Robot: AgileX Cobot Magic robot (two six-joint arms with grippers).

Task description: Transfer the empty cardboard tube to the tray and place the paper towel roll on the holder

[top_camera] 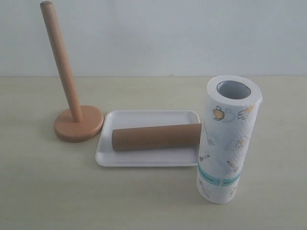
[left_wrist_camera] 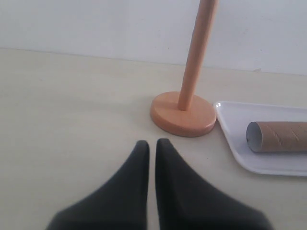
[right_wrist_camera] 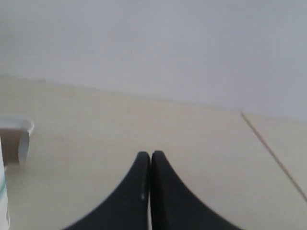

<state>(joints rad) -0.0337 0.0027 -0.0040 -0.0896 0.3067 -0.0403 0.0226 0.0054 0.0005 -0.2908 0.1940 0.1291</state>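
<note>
Looks out over the left gripper (left_wrist_camera: 152, 145), low above a pale tabletop (left_wrist_camera: 72, 105), black fingers (left_wrist_camera: 129, 187) drawn together to a thin slit, gripping nothing. Beyond the tips, well apart from them, finds the holder (left_wrist_camera: 183, 116): round disc base flat on the table, thin dowel rising until cut off by the picture's edge. Just beside the base shows the tray (left_wrist_camera: 266, 165), white with a low rim, only partly in view; cannot tell whether touching the base. Inside it, on its side, lies the empty cardboard tube (left_wrist_camera: 283, 136), hollow open end turned toward the holder, far end out of view. Behind everything, a plain white wall (left_wrist_camera: 96, 24).
</note>
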